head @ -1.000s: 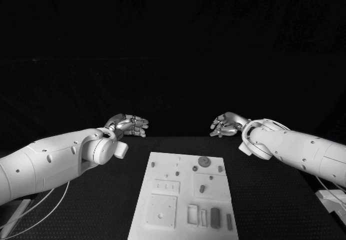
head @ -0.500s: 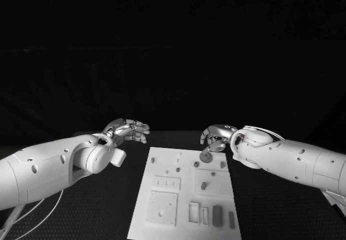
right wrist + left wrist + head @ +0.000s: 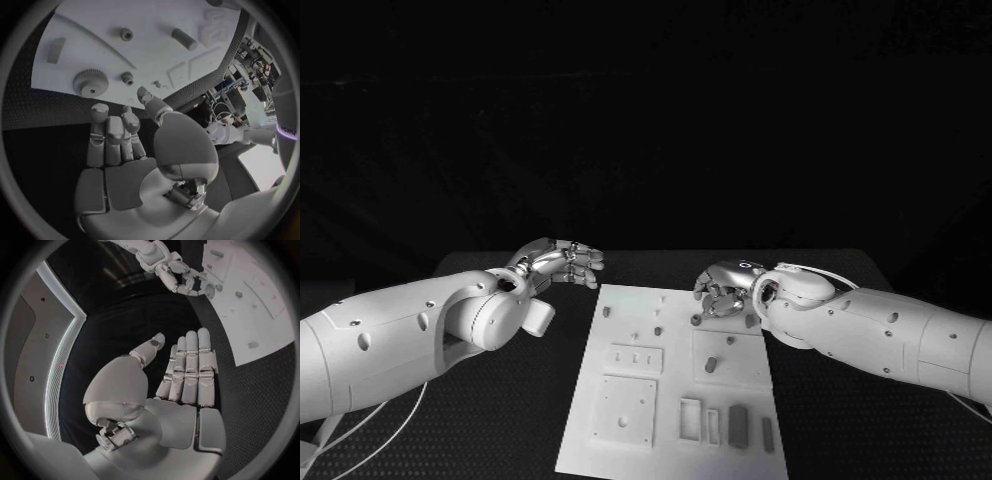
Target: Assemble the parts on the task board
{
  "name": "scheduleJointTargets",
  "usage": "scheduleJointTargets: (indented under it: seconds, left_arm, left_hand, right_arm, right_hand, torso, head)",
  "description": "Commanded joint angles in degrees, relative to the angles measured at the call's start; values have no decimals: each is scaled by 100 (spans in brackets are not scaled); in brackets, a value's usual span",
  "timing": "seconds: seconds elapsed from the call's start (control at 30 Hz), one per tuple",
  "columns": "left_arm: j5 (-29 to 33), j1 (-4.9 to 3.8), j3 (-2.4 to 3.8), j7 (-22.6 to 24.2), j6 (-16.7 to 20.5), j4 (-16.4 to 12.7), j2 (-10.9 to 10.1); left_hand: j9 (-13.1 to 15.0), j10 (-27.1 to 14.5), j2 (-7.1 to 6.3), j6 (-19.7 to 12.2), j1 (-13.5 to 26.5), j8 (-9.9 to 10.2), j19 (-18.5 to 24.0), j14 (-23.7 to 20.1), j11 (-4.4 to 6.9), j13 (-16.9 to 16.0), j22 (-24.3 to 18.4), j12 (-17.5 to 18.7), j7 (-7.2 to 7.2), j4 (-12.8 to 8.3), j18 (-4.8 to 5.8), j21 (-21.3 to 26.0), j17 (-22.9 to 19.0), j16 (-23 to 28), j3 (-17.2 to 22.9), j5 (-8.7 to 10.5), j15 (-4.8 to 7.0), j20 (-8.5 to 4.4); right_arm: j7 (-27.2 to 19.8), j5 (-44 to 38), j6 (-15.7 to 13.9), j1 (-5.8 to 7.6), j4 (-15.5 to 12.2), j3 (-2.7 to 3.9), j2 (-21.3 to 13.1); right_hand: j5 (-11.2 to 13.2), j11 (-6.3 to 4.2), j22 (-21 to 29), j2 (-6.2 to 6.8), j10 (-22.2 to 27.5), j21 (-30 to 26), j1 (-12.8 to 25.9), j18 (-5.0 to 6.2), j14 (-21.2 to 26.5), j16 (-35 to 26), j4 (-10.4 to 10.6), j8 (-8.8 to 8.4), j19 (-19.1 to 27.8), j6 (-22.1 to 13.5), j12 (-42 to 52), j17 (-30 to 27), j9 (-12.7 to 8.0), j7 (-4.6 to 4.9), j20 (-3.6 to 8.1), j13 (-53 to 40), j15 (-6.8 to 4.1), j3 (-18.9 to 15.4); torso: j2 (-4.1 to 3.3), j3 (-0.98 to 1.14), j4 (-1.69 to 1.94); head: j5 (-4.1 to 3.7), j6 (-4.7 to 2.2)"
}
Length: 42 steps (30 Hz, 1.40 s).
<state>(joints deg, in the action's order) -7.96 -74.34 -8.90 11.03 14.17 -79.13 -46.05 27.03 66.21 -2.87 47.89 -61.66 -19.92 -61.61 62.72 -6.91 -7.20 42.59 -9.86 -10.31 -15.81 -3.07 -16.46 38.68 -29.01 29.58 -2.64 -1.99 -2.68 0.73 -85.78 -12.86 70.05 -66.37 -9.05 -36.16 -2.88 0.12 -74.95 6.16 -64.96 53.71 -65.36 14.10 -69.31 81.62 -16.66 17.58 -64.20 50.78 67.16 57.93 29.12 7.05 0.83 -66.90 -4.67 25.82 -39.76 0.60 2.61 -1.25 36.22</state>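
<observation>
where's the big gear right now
In the right wrist view the big gear lies flat near the task board's far edge, just beyond the open right hand's fingers, with a small gear beside it.

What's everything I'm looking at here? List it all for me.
Table: one, black, under everything.
Task board: one, white plate, middle of the table, with recesses and slots.
Large gear: one, grey, at the board's far end, just ahead of the right hand's fingers.
Other small parts: several, grey, scattered over the board; exact count unclear.
Left robot hand: silver, open, over the table left of the board's far corner.
Right robot hand: silver, open, over the board's far end.
</observation>
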Motion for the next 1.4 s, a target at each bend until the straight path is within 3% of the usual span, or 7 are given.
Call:
scheduleJointTargets:
  seconds: [0.03,0.5,0.87,1.4]
  left_arm:
    - [-23,-8,6,64,-80,-30,-9]
    - [-23,-10,16,62,-87,-145,-75]
    - [-23,-12,18,53,-91,-157,-93]
    - [-23,-16,19,29,-106,-165,-112]
  left_hand:
    - [-9,35,-17,17,54,28,5,-30,6,-9,6,23,-4,-21,-39,38,9,35,-15,-29,-28,-31]
    - [-21,43,-17,17,71,41,14,-36,4,-11,14,48,-8,-16,-25,48,36,63,-15,-28,-33,-38]
    - [-26,48,-20,20,80,46,17,-36,4,-13,18,61,-8,-15,-19,52,51,77,-15,-28,-34,-41]
    - [-33,54,-23,21,86,54,24,-40,3,-16,23,79,-9,-18,-11,60,71,98,-14,-28,-36,-46]
  right_arm:
    - [117,-317,80,-14,30,3,35]
    - [160,-451,31,-80,178,3,143]
    - [161,-504,93,-87,212,3,159]
    - [146,-590,168,-144,259,3,212]
  right_hand:
    - [2,146,-131,-5,535,64,85,90,-26,72,2,-43,-28,78,112,-18,15,93,62,-31,12,61]
    - [3,149,-123,-48,493,142,99,90,-149,189,2,-80,-79,72,218,67,18,97,108,-22,16,116]
    - [2,132,-119,-101,481,175,104,90,-182,233,-2,-60,-89,150,258,67,35,78,129,0,2,153]
    - [3,91,-117,-149,464,207,101,90,-204,271,-4,-25,-85,272,292,55,60,34,146,38,-35,183]
  torso:
    - [-68,6,8]
    - [-209,3,67]
    - [-279,-15,77]
    - [-295,6,83]
  head:
    - [-11,1]
    - [-29,3]
    - [-46,24]
    - [-33,87]
